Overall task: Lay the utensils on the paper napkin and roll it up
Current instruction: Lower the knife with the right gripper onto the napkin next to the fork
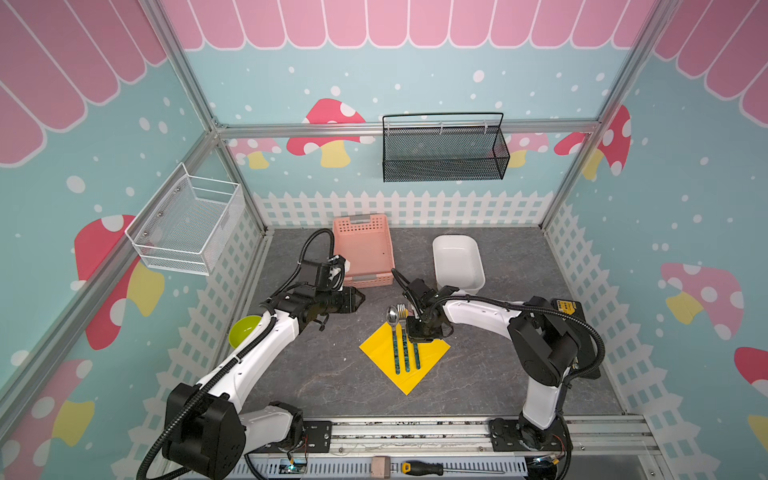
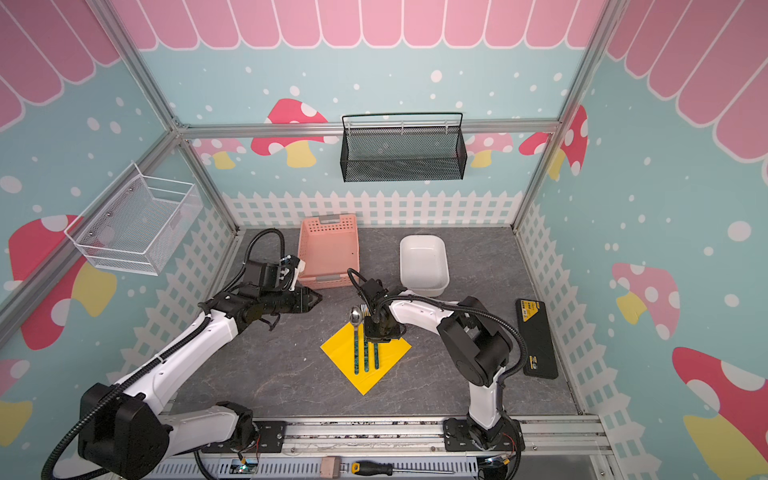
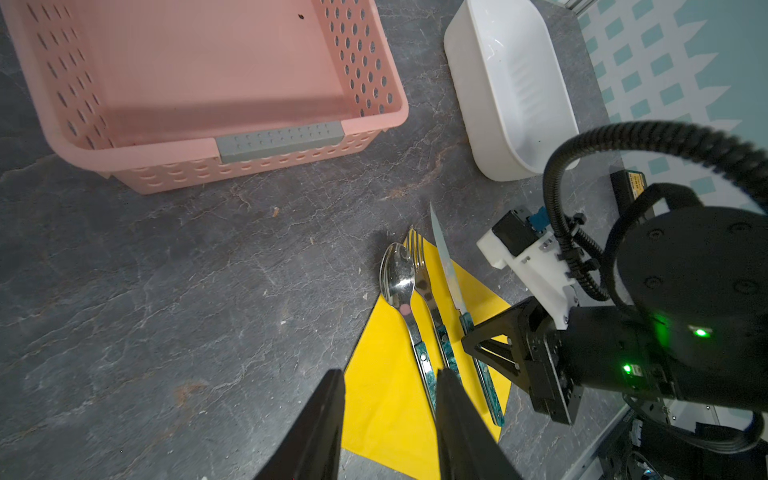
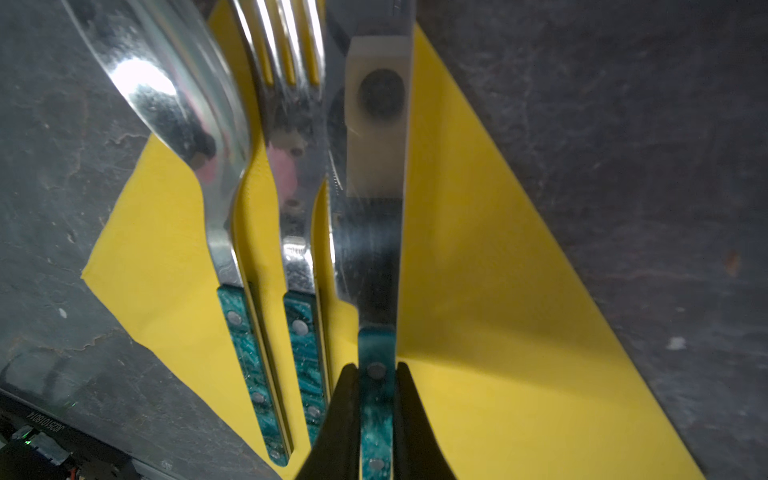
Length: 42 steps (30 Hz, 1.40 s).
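Jaws of the left gripper (image 1: 360, 298) stand apart, empty, left of the paper napkin (image 1: 380, 353). Spoon (image 1: 392, 315) and fork (image 1: 401, 309) lie on the napkin, heads past its far corner. Right gripper (image 4: 376, 368) clamps the knife (image 4: 370, 249) by its handle over the napkin, just beside the fork.

Teal walls (image 1: 395, 83) dotted with white spots and red and pink mushrooms enclosed the cell, with a pink scalloped awning (image 1: 332, 25) printed along the top and a white picket fence (image 1: 399, 208) along the base. Aluminium frame bars (image 1: 548, 126) traced the edges. A black mesh basket (image 1: 444, 153) hung on the back wall and a white wire basket (image 1: 187, 232) on the left wall, above a grey marbled tabletop (image 1: 316, 374).
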Motion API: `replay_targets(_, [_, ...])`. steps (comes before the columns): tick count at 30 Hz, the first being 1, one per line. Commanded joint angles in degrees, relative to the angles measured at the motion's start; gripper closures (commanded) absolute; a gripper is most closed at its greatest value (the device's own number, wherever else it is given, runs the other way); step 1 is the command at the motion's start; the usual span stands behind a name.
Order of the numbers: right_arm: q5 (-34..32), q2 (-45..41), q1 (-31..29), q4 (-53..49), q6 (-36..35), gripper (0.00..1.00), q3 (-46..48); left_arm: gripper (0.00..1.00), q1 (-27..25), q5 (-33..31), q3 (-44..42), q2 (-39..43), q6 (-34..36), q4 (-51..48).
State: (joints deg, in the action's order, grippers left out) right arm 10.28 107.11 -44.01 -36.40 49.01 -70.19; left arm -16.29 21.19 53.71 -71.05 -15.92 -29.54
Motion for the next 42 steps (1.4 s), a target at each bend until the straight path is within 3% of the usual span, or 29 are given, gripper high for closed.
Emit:
replay_targets(1, [0.0,1.1,-0.6,-0.2,1.0,1.00,-1.3,0.61,0.4,1.4,1.3,-0.4,0.0,-0.3])
replay_targets(22, [0.2,1.2,-0.6,0.1,1.9,1.00,-0.8,0.61,-0.5,0.6,1.6,-0.3,0.4,-0.9])
replay_targets(42, [-0.1,1.3,-0.7,0.5,2.6,0.89,-1.0,0.61,-1.0,0.1,1.6,-0.6,0.5,-1.1])
